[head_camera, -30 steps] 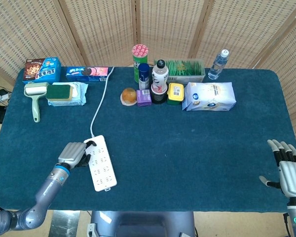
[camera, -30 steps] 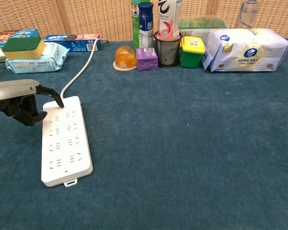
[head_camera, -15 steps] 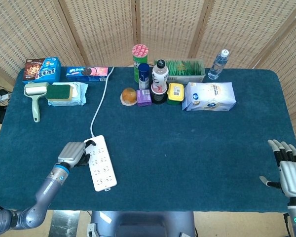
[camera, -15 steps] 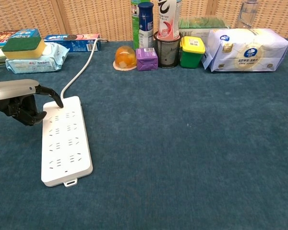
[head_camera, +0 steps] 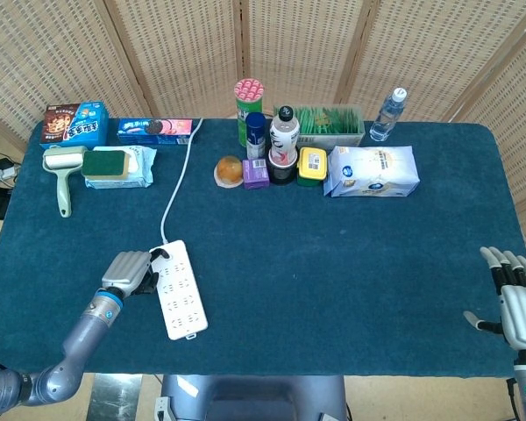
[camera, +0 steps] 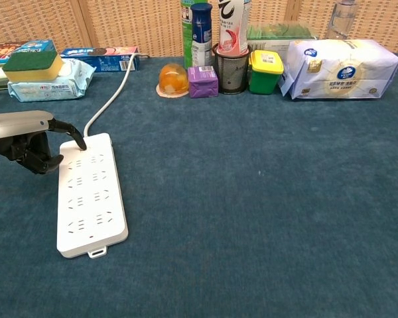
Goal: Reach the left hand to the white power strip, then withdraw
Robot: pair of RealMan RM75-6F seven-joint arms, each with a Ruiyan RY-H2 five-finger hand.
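Note:
The white power strip (head_camera: 180, 289) lies lengthwise on the blue tablecloth near the front left, and its cord (head_camera: 177, 189) runs off toward the back. My left hand (head_camera: 130, 270) sits right at the strip's far left corner. In the chest view one dark fingertip of the left hand (camera: 26, 136) arches onto the top end of the power strip (camera: 91, 195), while the other fingers curl beside its left edge. It holds nothing. My right hand (head_camera: 515, 303) hovers at the front right edge, fingers spread and empty; the chest view does not show it.
At the back left are a lint roller (head_camera: 63, 175), a sponge on a wipes pack (head_camera: 118, 165) and biscuit boxes (head_camera: 74, 123). Bottles, a can and small boxes cluster at the back centre (head_camera: 272, 145), beside a tissue pack (head_camera: 373, 171).
My left hand has eased very slightly to the left, its fingertip still at the strip's end. The right hand has moved a touch to the right in the head view.

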